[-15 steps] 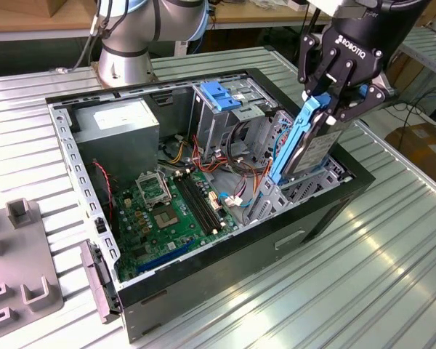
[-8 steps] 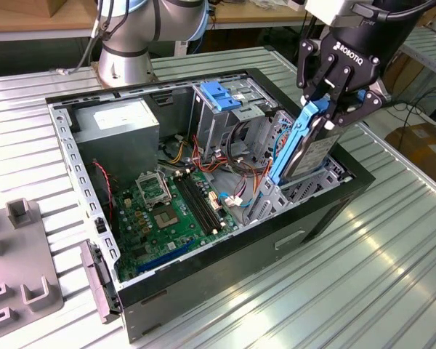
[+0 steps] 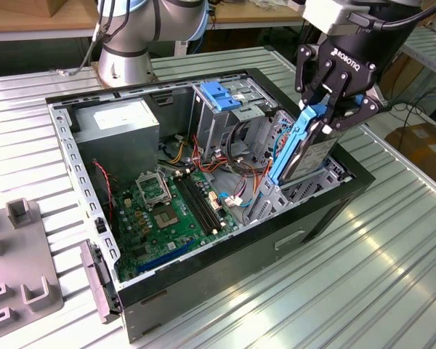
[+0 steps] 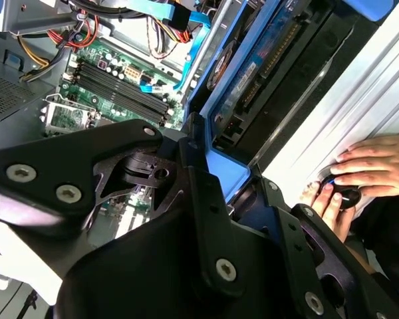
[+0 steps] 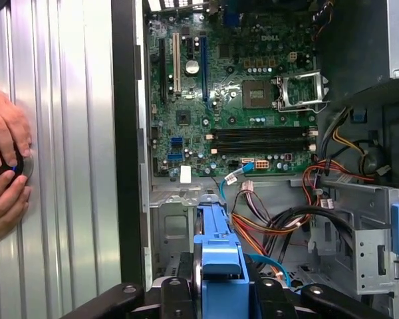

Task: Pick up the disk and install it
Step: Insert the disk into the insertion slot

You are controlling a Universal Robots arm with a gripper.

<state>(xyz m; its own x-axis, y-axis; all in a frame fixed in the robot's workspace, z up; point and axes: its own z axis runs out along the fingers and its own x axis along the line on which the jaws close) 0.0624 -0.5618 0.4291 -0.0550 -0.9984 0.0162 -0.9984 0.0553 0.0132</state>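
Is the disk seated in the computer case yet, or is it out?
Not seated: the gripper holds the disk on edge, tilted, mostly above the rim of the computer case.

Disk [image 3: 312, 153] upper edge covered by gripper [image 3: 334, 115]; lower end hidden inside case [image 3: 225, 276]. 2 hands [image 5: 5, 133] cut off by edge in first wrist view. Small dark object [image 4: 346, 197] beneath them mostly covered, not identified.

White lettering crosses the black body of my gripper [image 3: 330, 116]. The power supply [image 3: 120, 123] carries a white label, print illegible. White print marks the motherboard [image 5: 239, 100] beside its processor socket [image 5: 257, 93].
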